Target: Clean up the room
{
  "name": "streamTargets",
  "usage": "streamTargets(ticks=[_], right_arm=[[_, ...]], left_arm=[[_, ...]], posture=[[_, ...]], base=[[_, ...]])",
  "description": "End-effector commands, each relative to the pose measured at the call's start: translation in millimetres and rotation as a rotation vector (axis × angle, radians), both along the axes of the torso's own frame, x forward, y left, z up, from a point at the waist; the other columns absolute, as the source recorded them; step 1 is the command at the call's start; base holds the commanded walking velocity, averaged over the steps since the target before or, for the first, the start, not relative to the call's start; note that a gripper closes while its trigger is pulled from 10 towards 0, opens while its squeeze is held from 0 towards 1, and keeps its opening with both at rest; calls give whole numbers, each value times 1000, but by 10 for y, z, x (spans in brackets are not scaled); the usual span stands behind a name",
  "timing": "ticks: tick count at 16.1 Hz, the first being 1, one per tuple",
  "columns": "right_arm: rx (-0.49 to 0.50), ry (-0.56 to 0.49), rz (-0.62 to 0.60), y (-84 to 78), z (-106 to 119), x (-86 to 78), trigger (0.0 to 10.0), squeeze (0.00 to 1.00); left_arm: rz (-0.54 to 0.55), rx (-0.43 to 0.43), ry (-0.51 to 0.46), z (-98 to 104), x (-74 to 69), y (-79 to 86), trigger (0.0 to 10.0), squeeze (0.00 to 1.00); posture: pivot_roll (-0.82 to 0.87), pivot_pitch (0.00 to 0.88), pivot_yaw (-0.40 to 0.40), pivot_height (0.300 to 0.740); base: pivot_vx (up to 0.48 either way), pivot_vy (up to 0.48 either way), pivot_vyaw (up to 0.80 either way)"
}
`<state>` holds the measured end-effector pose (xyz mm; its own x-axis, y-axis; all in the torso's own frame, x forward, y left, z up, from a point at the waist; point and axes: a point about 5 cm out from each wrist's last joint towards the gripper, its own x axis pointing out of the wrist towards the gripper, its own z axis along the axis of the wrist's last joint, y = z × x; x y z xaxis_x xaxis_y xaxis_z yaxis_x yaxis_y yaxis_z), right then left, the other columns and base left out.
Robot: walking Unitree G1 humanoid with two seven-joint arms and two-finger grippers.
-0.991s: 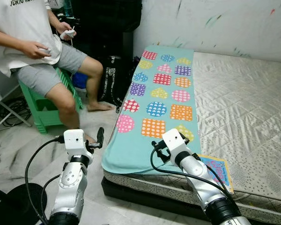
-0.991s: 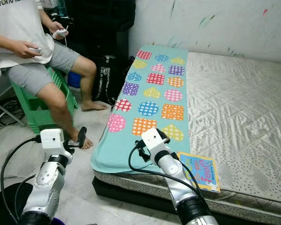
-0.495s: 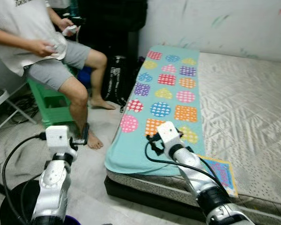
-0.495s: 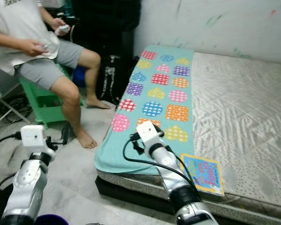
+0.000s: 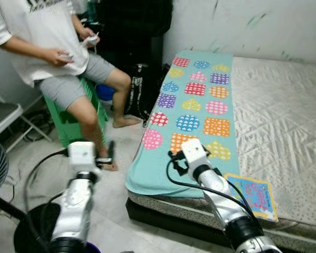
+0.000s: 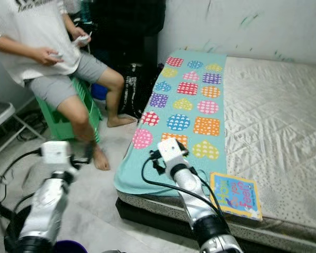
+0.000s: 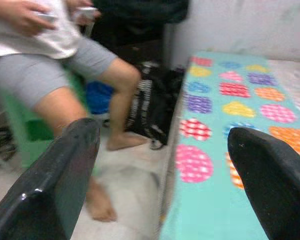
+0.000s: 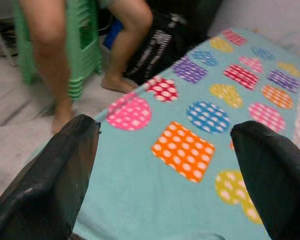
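Both claws wide open, holding nothing — right gripper [image 8: 165, 150] hovers over the teal spotted blanket [image 5: 192, 110], left gripper [image 7: 162, 165] above the floor [image 5: 118, 145] beside the mattress [image 5: 279, 121].

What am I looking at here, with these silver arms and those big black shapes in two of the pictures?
This is a walking humanoid robot tidying a room. The two wide pictures come from cameras in its head, looking down at its own silver arms. The other two come from a camera on each wrist; the black shapes there are that hand's two fingers, spread apart and holding nothing. The right hand hovers over a turquoise blanket with dotted colourful shapes, spread along the edge of a bare mattress. A children's book lies near the mattress's front edge, beside the right arm. The left hand is raised over the floor. A person sits on a green stool nearby, holding small devices.
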<state>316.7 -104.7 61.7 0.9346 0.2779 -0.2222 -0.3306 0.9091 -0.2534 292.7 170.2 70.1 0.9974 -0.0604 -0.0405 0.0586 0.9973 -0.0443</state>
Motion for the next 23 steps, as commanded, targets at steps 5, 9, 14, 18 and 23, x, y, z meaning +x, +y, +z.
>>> streamTargets(ticks=[5,9,14,18,23], right_arm=[[42,-55,1,-7,109,-23,10000,0],[45,-38,20,6,83,-45,10000,0],[40,-8,80,132,53,-43,10000,0],[20,0,143,183,60,-15,10000,0],[8,-1,260,458,118,49,10000,0]], left_arm=[[-107,8,47,-71,-51,-83,10000,0],[-37,-13,49,-83,-93,-19,10000,0],[-54,-18,56,-89,-123,-64,10000,0],[3,-22,47,-69,-185,-7,10000,0],[110,26,23,0,-341,285,10000,0]], posture=[[16,0,66,740],[45,0,45,740],[65,0,52,740],[122,5,5,740],[218,25,-75,740]], base=[[0,0,0],[0,0,0],[0,0,0],[0,0,0],[0,0,0]])
